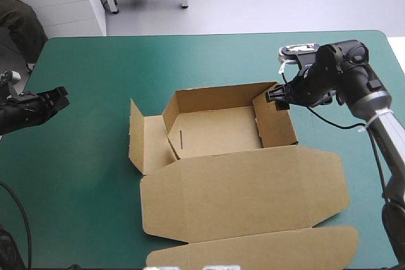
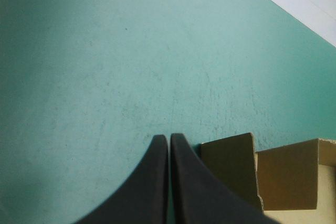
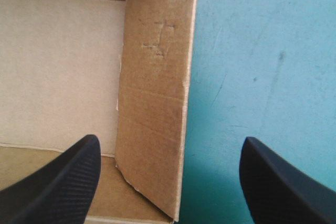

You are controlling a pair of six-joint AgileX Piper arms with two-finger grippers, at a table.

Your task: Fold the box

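Brown board makes the box, which sits near the middle of the teal-green worktop, a bit toward the right side. It is an open tray. Its back wall and its right wall stand up. On the left side a flap sticks out from the tray. The big lid lies flat on the worktop on the near side. The right tool is at the far right corner of the tray. It is wide open and holds nothing. In its own view a standing piece of board is between its two black fingers. One finger is over the inside of the tray and the other is over the bare worktop outside. I cannot tell if a finger touches the board. The left tool is near the left edge of the worktop, apart from the box. Its fingers are pressed together with nothing between them.
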